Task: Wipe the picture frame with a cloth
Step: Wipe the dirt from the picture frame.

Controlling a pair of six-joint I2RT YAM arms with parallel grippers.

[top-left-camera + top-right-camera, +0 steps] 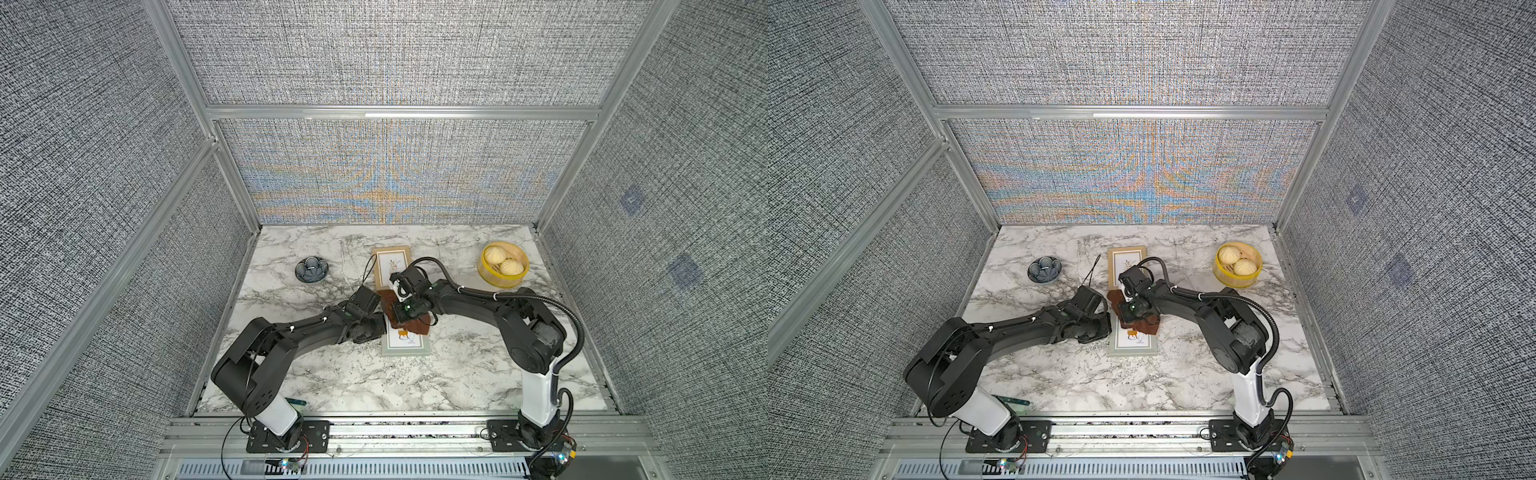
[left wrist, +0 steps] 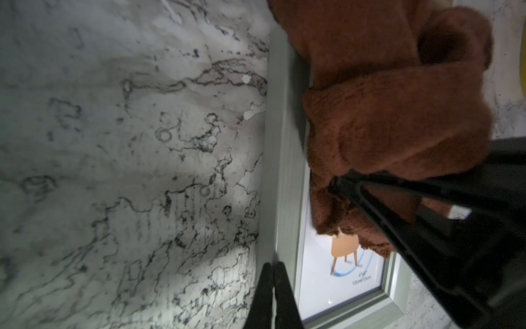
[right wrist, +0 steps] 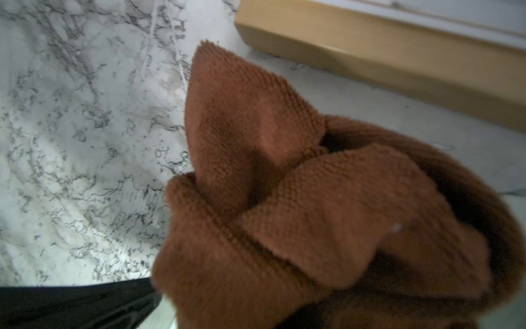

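Rust-brown cloth [image 2: 398,128] sits bunched on the 12 o'clock end of the grey frame [image 1: 405,349], which lies flat on the marble surface [image 1: 457,374] with its long axis running 12 to 6. The right tool [image 2: 345,183] is clamped on a fold of the cloth and holds it down against the glass. The chair print and the 6 o'clock end of the frame are uncovered.

The left tool [image 2: 270,273] has its tips together with nothing between them. It rests at the frame's 9 o'clock rim, apparently bracing it.

A wooden frame [image 1: 390,259] lies just beyond, at 12 o'clock, and a corner of the cloth reaches toward it in both top views.

The bare glass lies toward 6 o'clock from the right tool, along the frame's length. The next stroke therefore looks like a pull straight back toward the robot. The right arm carries the cloth and is the one placed to make it. The left arm is nearer the rim and better suited to keeping the frame from sliding.
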